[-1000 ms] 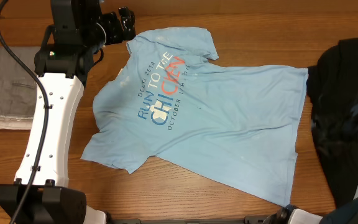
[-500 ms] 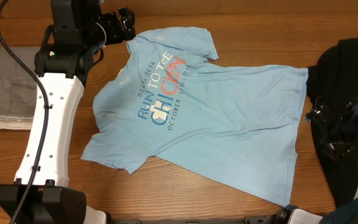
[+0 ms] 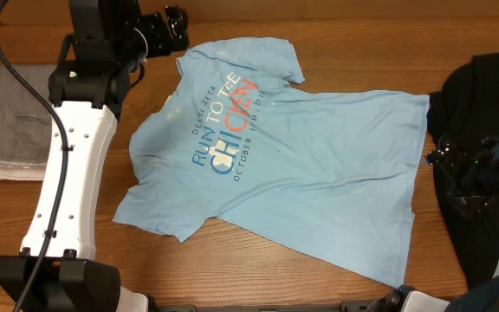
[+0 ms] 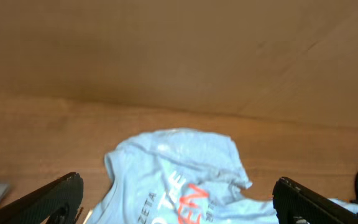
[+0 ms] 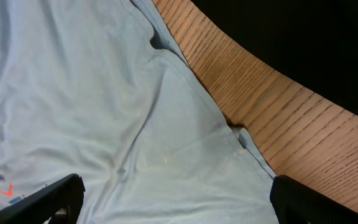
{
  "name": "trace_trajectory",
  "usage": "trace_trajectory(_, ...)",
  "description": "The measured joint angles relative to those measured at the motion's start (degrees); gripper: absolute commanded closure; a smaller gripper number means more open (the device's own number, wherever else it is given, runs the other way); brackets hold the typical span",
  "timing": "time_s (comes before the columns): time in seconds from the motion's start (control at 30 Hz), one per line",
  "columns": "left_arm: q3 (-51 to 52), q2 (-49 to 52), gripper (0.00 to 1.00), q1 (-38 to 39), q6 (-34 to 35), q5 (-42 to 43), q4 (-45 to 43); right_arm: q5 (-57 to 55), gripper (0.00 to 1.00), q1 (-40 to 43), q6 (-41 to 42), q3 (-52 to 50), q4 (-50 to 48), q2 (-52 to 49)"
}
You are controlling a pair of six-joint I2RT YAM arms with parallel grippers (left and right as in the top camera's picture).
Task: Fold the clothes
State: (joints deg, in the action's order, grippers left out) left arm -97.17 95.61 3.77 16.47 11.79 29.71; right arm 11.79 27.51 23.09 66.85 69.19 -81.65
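We see the shirt point(image 3: 275, 165) spread slantwise in the middle of the table point(image 3: 362, 43), collar toward the far left and hem toward the right. The hem edge runs down the right side and ends just beside the black garment point(image 3: 483, 87). From the right wrist we see a narrow strip of bare wood parting the two. The hem's near corner lies close to the table's front edge. On the left, a band of bare wood separates the shirt from the grey pile point(image 3: 7, 121), though the left arm point(image 3: 68, 173) stretches above that band. Open wood runs along the far side behind the shirt, and a bare wedge shows in front of it at the near middle.

The left gripper point(image 3: 177, 31) hangs high up by the far sleeve's shoulder, jaws wide apart with nothing between them. The right gripper point(image 5: 176, 199) hovers by the hem on the right, jaws likewise wide and empty.

The shirt is light blue and short-sleeved, and it lies open and unfolded. Dark blue, white and orange-red lettering runs across the chest. One sleeve points to the far side, slightly rumpled, and the other points to the near left. The cloth is mostly smooth, with soft creases.
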Motion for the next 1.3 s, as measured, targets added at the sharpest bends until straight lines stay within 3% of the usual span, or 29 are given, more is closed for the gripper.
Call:
trace_trajectory(0.3,-0.02,3.87,0.02,3.78,-2.89,4.26,-2.29,0.0,0.0,-0.02,-0.15,0.0,-0.02,0.0)
trace_trajectory(0.33,-0.09,5.14,0.24,4.46,-3.43,4.04,-2.43,0.0,0.0,0.0,-0.2,0.0,0.0,0.0)
trace_trajectory(0.37,-0.26,7.08,0.39,5.33,-4.37,3.67,-2.38,0.0,0.0,0.0,-0.22,0.0,0.02,0.0)
trace_trajectory(0.4,-0.33,8.37,0.41,5.66,-4.63,3.41,-2.21,0.0,0.0,-0.02,-0.22,0.0,0.0,0.0)
trace_trajectory(0.57,-13.09,20.59,0.93,6.4,-6.29,2.51,5.73,0.0,0.0,-0.02,-0.24,0.0,-0.07,0.0)
trace_trajectory(0.6,-16.92,23.43,0.96,6.36,-6.32,2.36,8.0,-0.02,0.0,0.0,-0.28,0.0,-0.07,0.0)
trace_trajectory(0.63,-22.64,27.69,0.96,6.32,-6.88,2.19,10.19,-0.02,0.0,0.0,-0.22,0.0,-0.04,0.0)
trace_trajectory(0.8,-32.44,37.27,0.96,6.34,-7.56,0.92,12.76,0.0,0.0,0.0,-0.26,0.0,-0.09,0.0)
trace_trajectory(1.07,-33.07,47.04,0.96,6.05,-7.69,-4.79,14.6,0.02,0.0,0.0,-0.24,0.0,-0.11,0.0)
trace_trajectory(1.3,-33.07,49.18,0.93,5.88,-7.63,-10.93,15.28,-0.02,0.0,0.0,-0.24,0.0,-0.07,0.0)
